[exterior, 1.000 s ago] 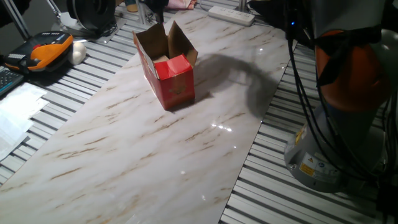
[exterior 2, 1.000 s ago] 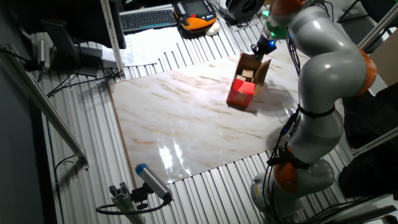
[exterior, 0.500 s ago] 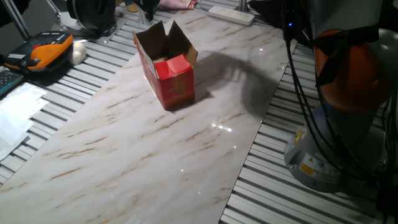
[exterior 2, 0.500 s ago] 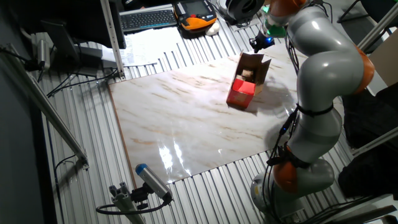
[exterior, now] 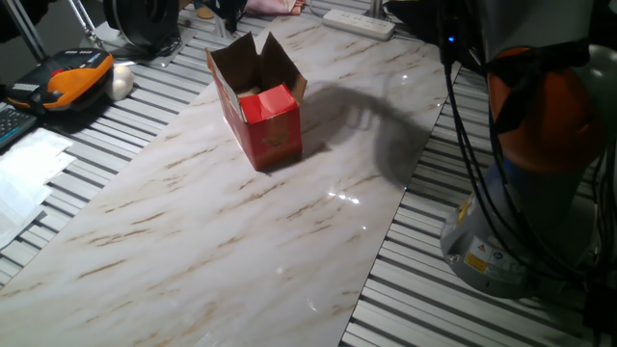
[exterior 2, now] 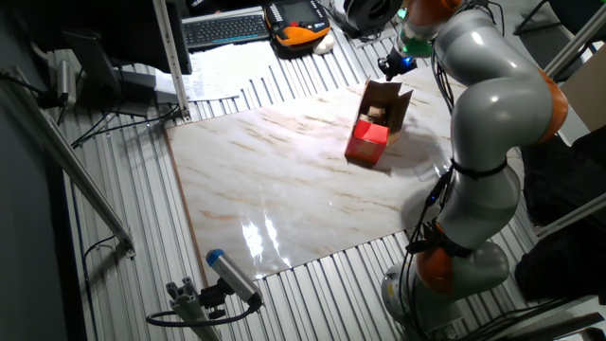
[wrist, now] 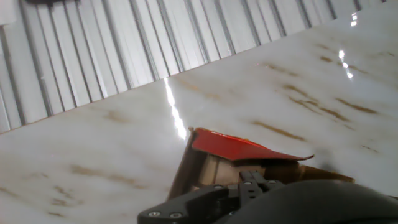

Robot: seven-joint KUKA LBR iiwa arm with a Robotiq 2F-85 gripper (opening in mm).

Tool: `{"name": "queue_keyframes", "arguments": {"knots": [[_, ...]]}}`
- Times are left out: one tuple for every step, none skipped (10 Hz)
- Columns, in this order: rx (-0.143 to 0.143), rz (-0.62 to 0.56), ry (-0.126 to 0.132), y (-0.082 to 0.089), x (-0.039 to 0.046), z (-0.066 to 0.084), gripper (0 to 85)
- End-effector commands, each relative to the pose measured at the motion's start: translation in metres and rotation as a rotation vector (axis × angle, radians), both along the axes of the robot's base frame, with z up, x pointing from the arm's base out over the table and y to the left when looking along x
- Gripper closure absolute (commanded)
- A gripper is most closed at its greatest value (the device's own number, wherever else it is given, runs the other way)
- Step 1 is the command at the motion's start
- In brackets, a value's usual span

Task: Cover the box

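Red carton [exterior: 262,114] sits mid marble slab [exterior: 241,231], back flaps up, near flap already down. Gripper [exterior 2: 397,64] just behind carton's back flap, fingers fully shut, holding nothing. Next I'd guess: push upright flap forward over opening.

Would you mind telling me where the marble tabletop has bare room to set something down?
Bare marble stretches from the box toward the near end of the tabletop. It is crowded at the far end, where the gripper hovers by the box's raised flaps.
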State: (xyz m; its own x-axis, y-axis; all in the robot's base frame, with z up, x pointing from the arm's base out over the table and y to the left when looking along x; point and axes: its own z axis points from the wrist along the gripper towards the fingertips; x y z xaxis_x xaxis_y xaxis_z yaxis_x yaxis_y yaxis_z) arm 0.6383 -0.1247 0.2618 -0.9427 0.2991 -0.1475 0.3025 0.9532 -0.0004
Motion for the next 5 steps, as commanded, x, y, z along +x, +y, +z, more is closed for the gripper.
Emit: {"name": "queue_keyframes", "arguments": {"knots": [[0.010, 0.007, 0.002, 0.000, -0.0001, 0.000, 85.0], [0.027, 0.025, 0.001, -0.004, 0.0053, -0.002, 85.0], [0.041, 0.043, 0.000, -0.011, 0.0171, -0.006, 85.0], [0.059, 0.057, -0.002, -0.018, 0.0298, -0.010, 85.0], [0.058, 0.061, -0.005, -0.019, 0.0356, -0.012, 85.0]]}}
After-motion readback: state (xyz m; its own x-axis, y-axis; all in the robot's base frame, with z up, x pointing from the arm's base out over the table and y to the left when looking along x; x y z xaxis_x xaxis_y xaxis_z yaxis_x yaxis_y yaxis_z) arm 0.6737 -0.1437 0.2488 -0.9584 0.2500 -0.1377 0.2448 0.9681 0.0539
